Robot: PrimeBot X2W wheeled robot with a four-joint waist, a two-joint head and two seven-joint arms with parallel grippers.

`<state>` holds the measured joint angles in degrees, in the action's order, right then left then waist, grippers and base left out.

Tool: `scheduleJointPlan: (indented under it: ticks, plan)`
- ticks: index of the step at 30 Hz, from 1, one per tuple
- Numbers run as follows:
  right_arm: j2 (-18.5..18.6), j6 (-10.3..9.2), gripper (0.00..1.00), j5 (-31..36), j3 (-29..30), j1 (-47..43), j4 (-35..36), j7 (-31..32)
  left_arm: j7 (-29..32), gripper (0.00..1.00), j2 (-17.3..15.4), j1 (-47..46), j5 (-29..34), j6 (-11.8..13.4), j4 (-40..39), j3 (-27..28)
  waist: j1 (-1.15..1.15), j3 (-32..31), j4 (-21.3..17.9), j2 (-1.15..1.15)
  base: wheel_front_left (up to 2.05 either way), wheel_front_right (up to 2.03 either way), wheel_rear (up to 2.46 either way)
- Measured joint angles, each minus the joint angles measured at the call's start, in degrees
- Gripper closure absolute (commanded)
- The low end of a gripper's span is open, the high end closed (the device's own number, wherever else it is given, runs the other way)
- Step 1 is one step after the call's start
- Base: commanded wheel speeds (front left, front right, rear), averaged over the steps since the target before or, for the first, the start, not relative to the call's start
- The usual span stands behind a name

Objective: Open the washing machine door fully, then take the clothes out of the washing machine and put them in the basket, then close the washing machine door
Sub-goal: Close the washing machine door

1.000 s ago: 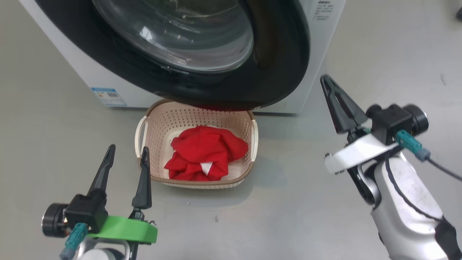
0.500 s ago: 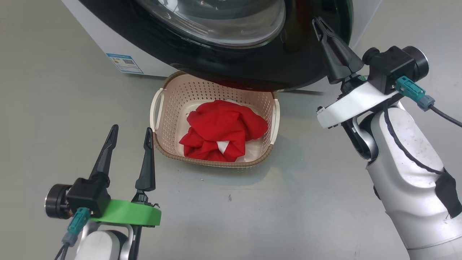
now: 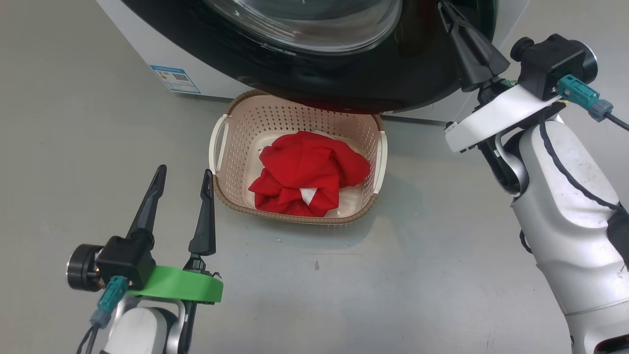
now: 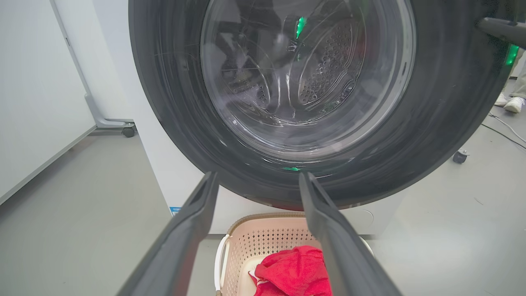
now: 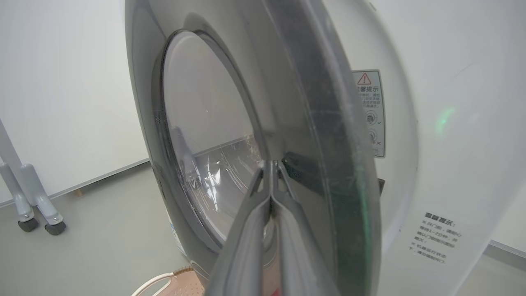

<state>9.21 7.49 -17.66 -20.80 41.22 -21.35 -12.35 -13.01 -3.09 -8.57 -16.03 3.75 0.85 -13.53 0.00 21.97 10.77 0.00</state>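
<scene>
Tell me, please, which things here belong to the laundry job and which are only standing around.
Belong to the job:
washing machine
washing machine door
clothes
basket

Only standing around:
wheeled stand
a person's shoe

The washing machine door overhangs the far rim of the basket — its near part lies open.

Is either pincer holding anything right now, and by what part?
Nothing is held. The left pincer is open and empty beside the cream perforated basket; the right pincer is shut on nothing, tips at the glossy black round door.
</scene>
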Motion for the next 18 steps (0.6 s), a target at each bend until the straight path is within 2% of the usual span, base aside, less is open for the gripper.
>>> scheduleJointPlan:
  ticks: [18]
  plan:
    - [2.6, 0.01, 1.00, -1.6, 1.3, 9.0, -8.5, -0.2, -0.7, 0.00, 0.3, -1.7, 0.0, -0.1, 1.2, -1.3, 0.00, 1.8, 1.7, 0.00, 0.00, 0.00, 0.00]
